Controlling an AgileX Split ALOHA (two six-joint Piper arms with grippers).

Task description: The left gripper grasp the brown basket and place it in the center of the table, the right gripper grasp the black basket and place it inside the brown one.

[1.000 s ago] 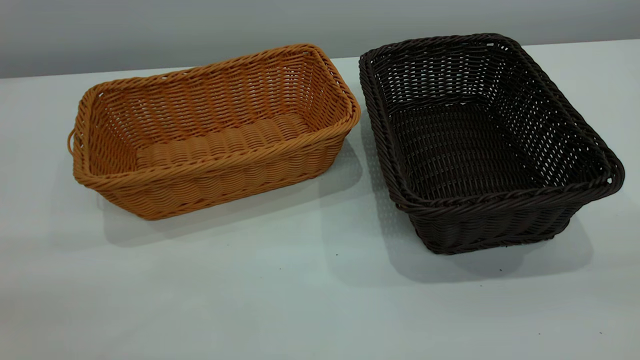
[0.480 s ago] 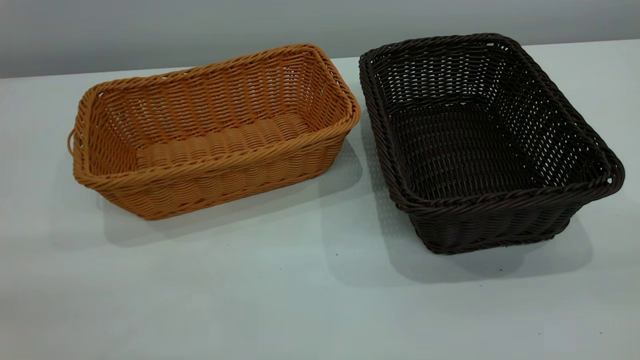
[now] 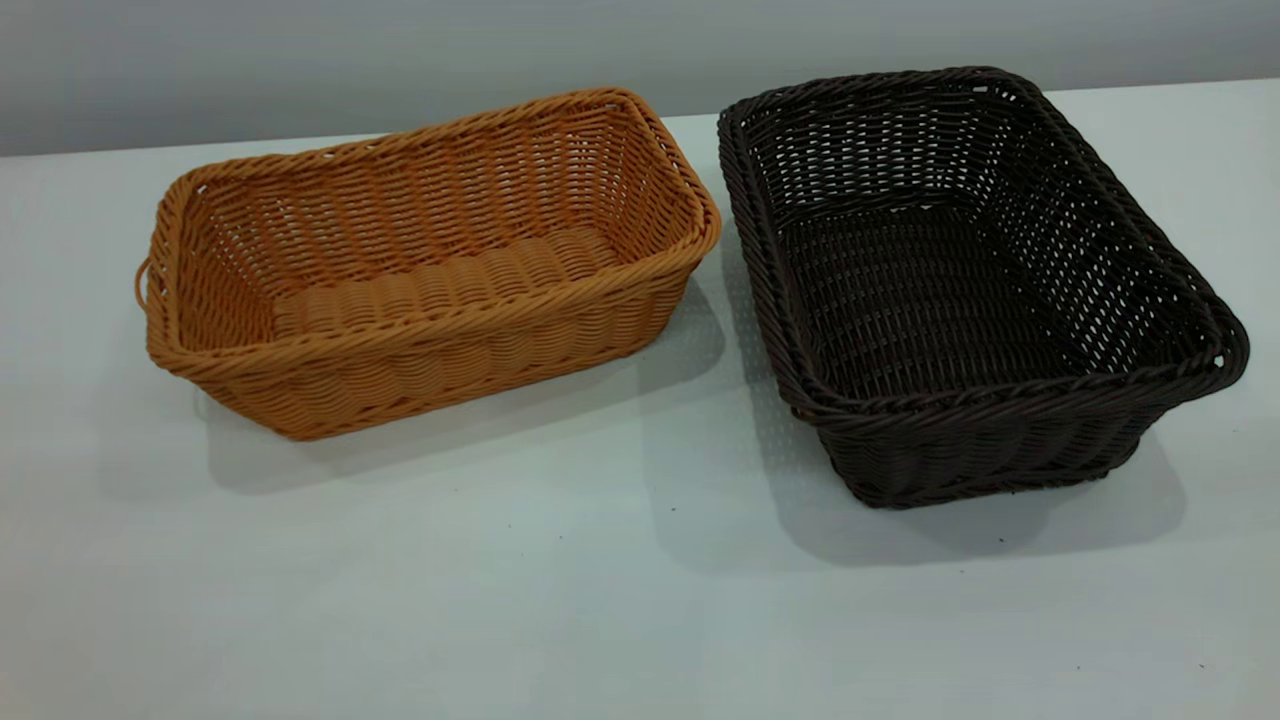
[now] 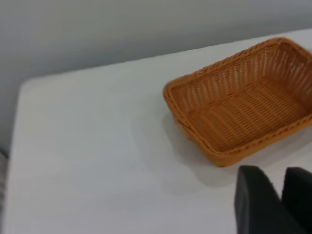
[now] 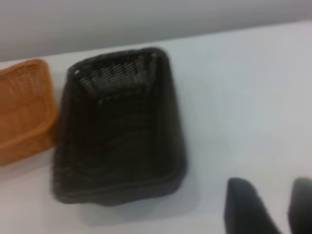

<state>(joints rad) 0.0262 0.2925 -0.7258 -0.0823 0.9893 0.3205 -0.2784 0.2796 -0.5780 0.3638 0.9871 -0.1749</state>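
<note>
The brown basket (image 3: 430, 270) stands on the white table (image 3: 600, 610) at the left, its small loop handle on the far left end. The black basket (image 3: 960, 280) stands right beside it on the right, almost touching. Both are empty. Neither arm shows in the exterior view. In the left wrist view my left gripper (image 4: 274, 171) hovers over bare table, short of the brown basket (image 4: 239, 102), its fingers a little apart and empty. In the right wrist view my right gripper (image 5: 270, 183) hovers beside the black basket (image 5: 117, 126), fingers apart and empty.
A grey wall runs behind the table's far edge. The brown basket's end (image 5: 22, 107) also shows in the right wrist view next to the black one. Bare tabletop lies in front of both baskets.
</note>
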